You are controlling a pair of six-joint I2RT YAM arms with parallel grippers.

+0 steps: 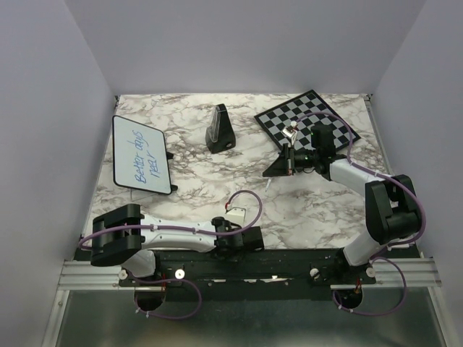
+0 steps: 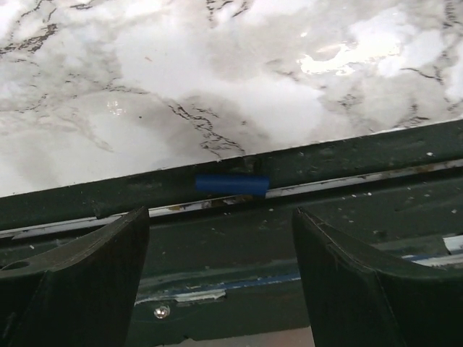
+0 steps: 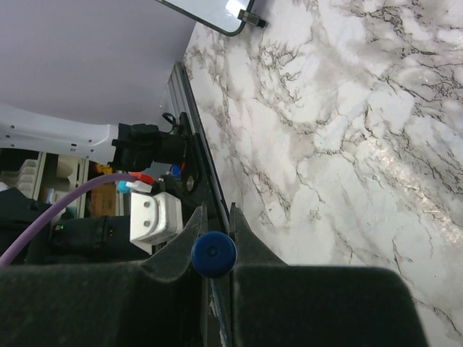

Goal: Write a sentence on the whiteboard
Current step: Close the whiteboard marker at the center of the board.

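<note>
The whiteboard (image 1: 141,155) lies at the table's far left, and one corner of it (image 3: 217,11) shows in the right wrist view. The sentence (image 1: 142,160) is written on it in blue marker, in two short lines. My right gripper (image 1: 289,160) hovers over the table's right-middle, far from the board. It (image 3: 217,217) is shut on a marker whose round blue end (image 3: 214,254) shows between the jaws. My left gripper (image 1: 249,237) sits low by the near black rail. It (image 2: 221,217) is open, with nothing between its fingers.
A checkered chessboard (image 1: 289,116) lies at the back right, just behind the right gripper. A black wedge-shaped object (image 1: 219,130) stands at the back middle. A small blue cylinder (image 2: 231,184) rests on the black rail (image 2: 362,163) in front of the left gripper.
</note>
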